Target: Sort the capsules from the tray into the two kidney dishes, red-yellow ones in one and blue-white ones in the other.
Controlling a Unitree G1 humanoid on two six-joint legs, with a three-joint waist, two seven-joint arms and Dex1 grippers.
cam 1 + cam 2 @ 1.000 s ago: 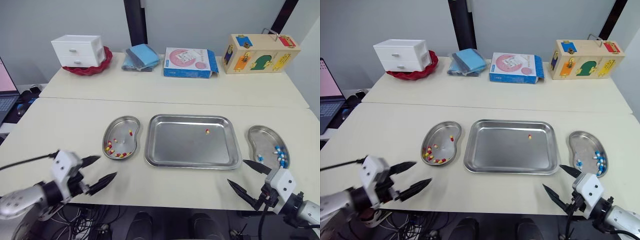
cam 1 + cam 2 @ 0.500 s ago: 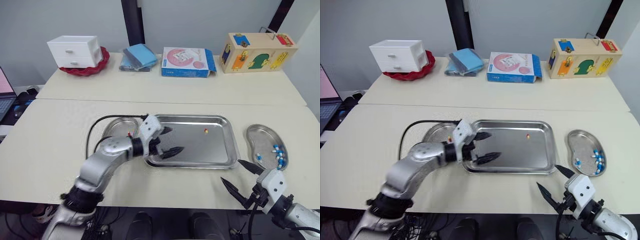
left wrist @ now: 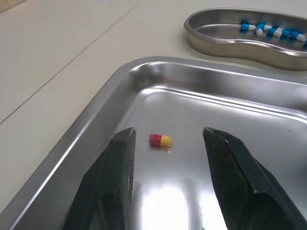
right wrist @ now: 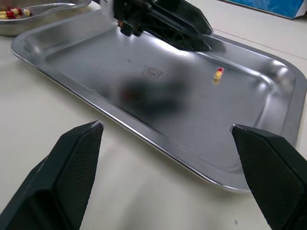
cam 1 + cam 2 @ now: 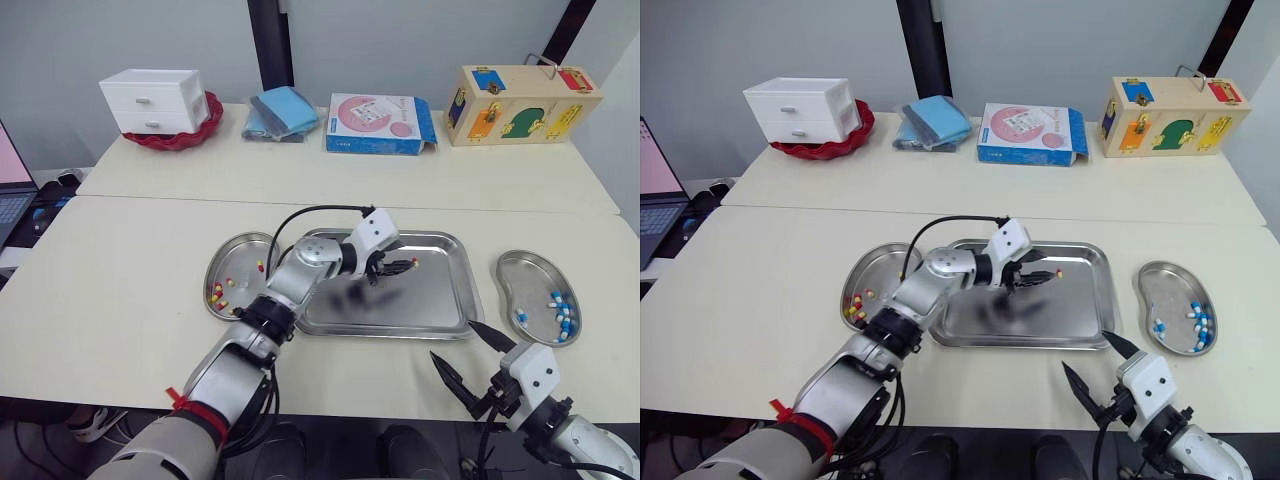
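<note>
At table's near edge, right gripper [image 5: 450, 338] hangs idle, black fingers spread wide, clear of rectangular steel tray [image 5: 430, 302]. Over tray, left gripper [image 5: 394, 268] sits low, fingers parted and empty, bracketing lone red-yellow capsule [image 3: 159, 140], likely lined up for pinch. Capsule lies on tray floor near far rim: tight beyond, open floor nearside. Steel kidney dish with red-yellow capsules [image 5: 235, 255] and steel kidney dish with blue-white capsules [image 5: 520, 272] flank tray.

Pale grey wall [image 5: 400, 40] at rear; black vertical post [image 5: 267, 45] against it. Two cream counters [image 5: 120, 260] abutting, seam visible.
</note>
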